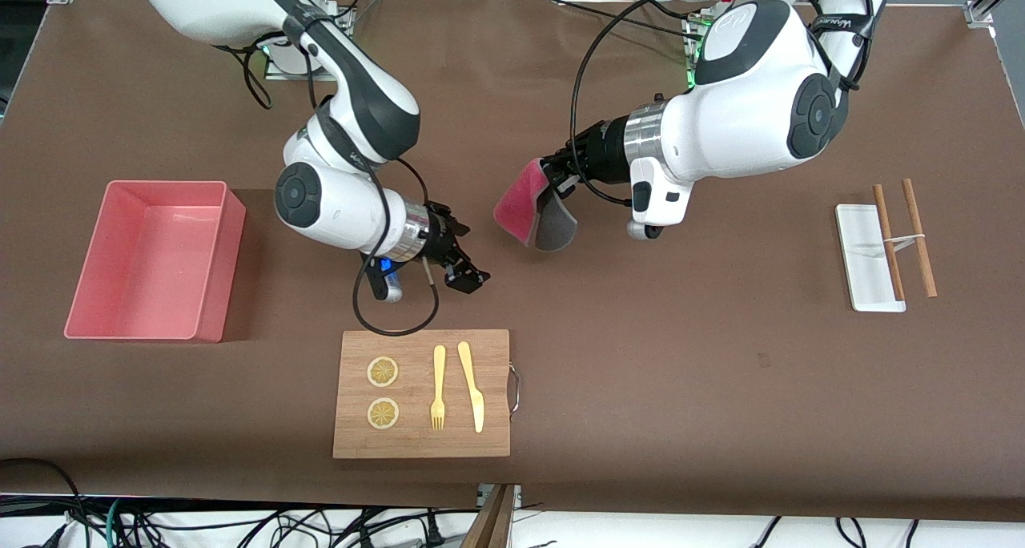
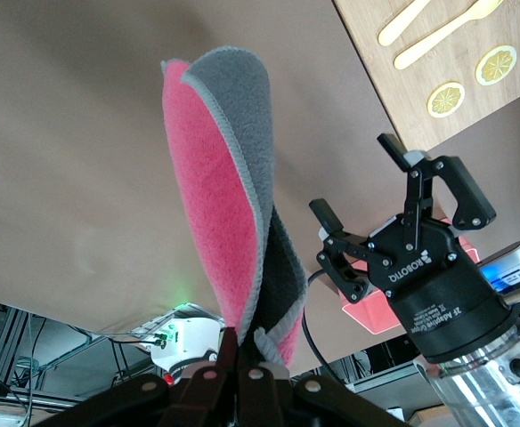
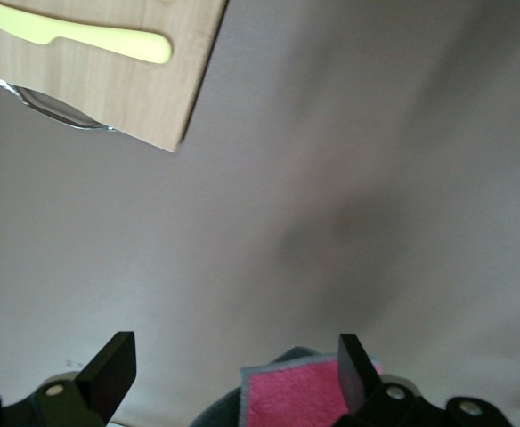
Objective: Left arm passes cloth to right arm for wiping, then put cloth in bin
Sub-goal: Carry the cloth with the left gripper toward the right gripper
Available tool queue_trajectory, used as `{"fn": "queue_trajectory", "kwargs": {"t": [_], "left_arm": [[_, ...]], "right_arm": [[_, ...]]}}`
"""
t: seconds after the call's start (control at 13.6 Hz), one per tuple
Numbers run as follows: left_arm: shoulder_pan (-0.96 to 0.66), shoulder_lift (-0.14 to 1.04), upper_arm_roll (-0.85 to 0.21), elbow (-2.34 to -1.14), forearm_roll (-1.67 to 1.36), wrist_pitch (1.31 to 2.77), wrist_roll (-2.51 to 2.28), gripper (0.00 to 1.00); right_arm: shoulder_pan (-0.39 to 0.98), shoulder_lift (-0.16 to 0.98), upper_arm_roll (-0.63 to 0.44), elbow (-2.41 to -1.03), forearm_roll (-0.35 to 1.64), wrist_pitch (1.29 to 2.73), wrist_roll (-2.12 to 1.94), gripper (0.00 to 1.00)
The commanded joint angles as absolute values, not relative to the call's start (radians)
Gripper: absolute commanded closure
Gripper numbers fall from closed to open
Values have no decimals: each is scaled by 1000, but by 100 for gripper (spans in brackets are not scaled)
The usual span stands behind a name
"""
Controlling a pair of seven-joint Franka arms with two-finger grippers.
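I hold the cloth [image 1: 532, 211] clamped in the left gripper [image 1: 556, 176] over mid-table, hanging free for handover, while the right gripper [image 1: 464, 266], jaws apart, waits just beside it near the board [image 1: 422, 440].

Left tool [image 1: 554, 181] clamped, aloft; right tool [image 1: 464, 261] spread wide, aloft, facing it.

Both arms have glossy white shells with dark grey joint caps. The left arm [image 1: 745, 107] carries a silver wrist ring, a plain white wrist module and a black gripper [image 1: 560, 175]. The right arm [image 1: 344, 171] has a blue-lit wrist module, a looping black cable, and a black gripper [image 2: 394, 218] printed ROBOTIQ in white, with screws at its linkage pivots.
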State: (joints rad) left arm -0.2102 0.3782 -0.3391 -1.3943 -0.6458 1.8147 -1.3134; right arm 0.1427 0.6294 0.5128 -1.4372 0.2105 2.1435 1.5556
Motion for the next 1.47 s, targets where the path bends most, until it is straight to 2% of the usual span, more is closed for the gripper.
{"fn": "queue_trajectory", "kwargs": {"t": [0.0, 0.66, 0.88, 1.1, 1.4], "left_arm": [[-215, 393, -331, -1367, -669, 1813, -1302, 100], [-215, 394, -331, -1367, -667, 1813, -1302, 100], [-215, 393, -331, -1368, -667, 1813, -1301, 100], [-215, 394, -331, -1368, -667, 1813, -1299, 100], [-215, 394, -331, -1368, -667, 1813, -1295, 100]], "right_arm": [[146, 629, 549, -1462, 206, 2114, 1563, 0], [150, 661, 598, -1463, 213, 2023, 1572, 2], [150, 669, 604, -1463, 244, 2008, 1569, 43], [149, 673, 604, -1462, 291, 2008, 1569, 97], [144, 673, 601, -1453, 316, 2008, 1574, 100]]}}
